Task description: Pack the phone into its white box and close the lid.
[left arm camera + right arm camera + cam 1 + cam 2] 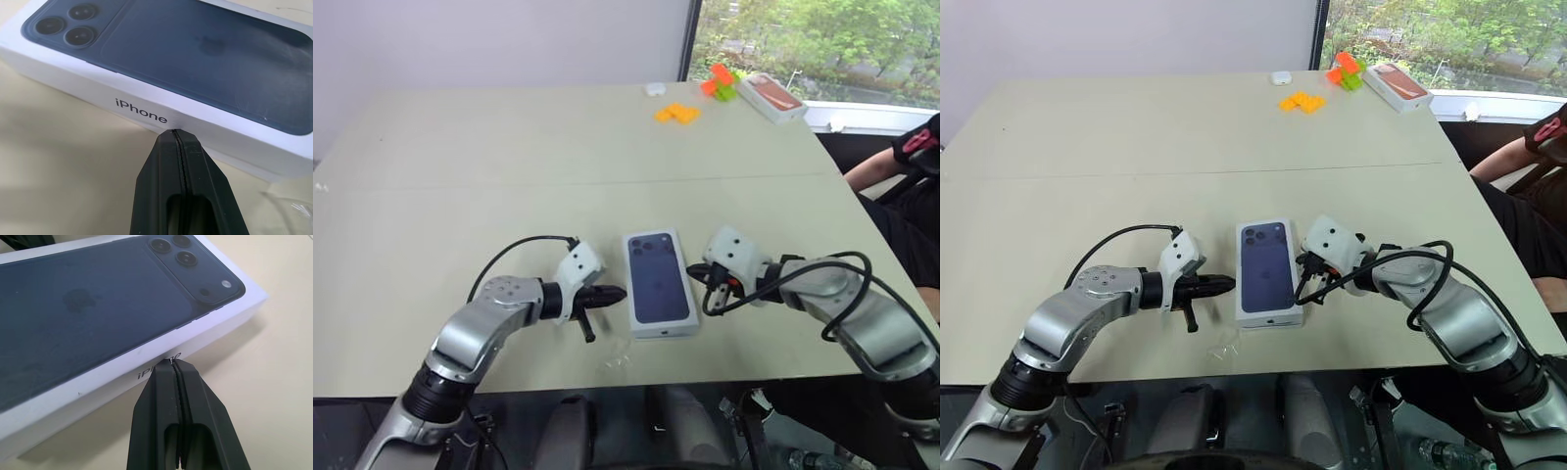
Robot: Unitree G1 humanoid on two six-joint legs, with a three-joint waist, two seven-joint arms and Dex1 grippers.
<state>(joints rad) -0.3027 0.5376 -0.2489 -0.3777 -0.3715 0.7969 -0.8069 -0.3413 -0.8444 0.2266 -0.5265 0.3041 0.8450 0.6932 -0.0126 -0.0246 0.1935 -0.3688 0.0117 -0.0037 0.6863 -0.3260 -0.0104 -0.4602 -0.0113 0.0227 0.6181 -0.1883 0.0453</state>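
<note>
— Where is the white box (660, 284) lying right now?

— It is sitting closed on the table (509, 166), near the front edge, straight ahead of me at twelve o'clock. The lid (161, 105) is already on it, printed with a dark navy picture of the phone; the phone itself I am not seeing, so I am judging it is inside.

— And its long axis?

— It is running from twelve to six, camera print at the twelve end. That is what the next move is turning on: both long walls are facing my hands.

— Where are the hands?

— My left gripper (616, 292) is pointing in from nine o'clock, fingers pressed together on nothing, tips touching or just short of the lid's left wall. My right gripper (172, 363) is coming in from three o'clock, likewise pinched closed and empty, tips at the right wall.

— Which is nearer?

— Neither, as far as I am judging; they are bracketing the box about evenly. Any squeeze or squaring needs both moving inward together, or the box is skidding sideways.
</note>
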